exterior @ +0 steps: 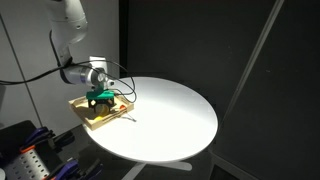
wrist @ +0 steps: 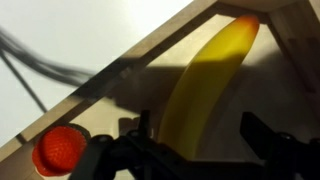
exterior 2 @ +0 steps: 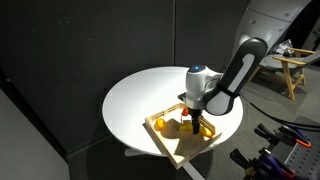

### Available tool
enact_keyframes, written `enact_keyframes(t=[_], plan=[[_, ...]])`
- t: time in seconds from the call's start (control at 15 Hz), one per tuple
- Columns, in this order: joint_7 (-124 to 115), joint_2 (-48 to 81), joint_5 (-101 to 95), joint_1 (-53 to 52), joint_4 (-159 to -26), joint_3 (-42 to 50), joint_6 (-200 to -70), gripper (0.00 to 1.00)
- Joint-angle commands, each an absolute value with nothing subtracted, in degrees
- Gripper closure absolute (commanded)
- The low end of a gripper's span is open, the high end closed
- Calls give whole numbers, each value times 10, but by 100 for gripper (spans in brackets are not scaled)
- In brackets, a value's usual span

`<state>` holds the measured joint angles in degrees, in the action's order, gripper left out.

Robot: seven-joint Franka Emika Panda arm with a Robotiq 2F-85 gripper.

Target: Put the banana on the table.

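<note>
The jaws stood open low over the tray (exterior 2: pixel 168 143), one finger on each side of the banana (wrist: pixel 205 85); whether either finger touched it could not be told. The banana lay inside the tray, not on the bare desk (exterior: pixel 175 115), with its far tip close to a tray corner in the wrist view. A round orange fruit (wrist: pixel 58 148) lay in the tray as well, just beside the wall. The tray sat at the desk's edge, partly past the rim in both exterior views. The arm (exterior 2: pixel 235 70) bent down over it.
</note>
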<state>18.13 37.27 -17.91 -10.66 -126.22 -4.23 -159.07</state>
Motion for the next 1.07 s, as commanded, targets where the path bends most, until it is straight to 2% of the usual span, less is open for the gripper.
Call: enact_keyframes(t=[0.0,0.33,0.4,1.0], plan=[[166,379,-190,-112,-1249,-38,-1587,39],[164,341,-176,-104,-1257,-51,-1556,80],[162,331,-175,-104,-1259,-52,-1548,84],[122,229,-177,-107,-1271,-48,-1452,84]])
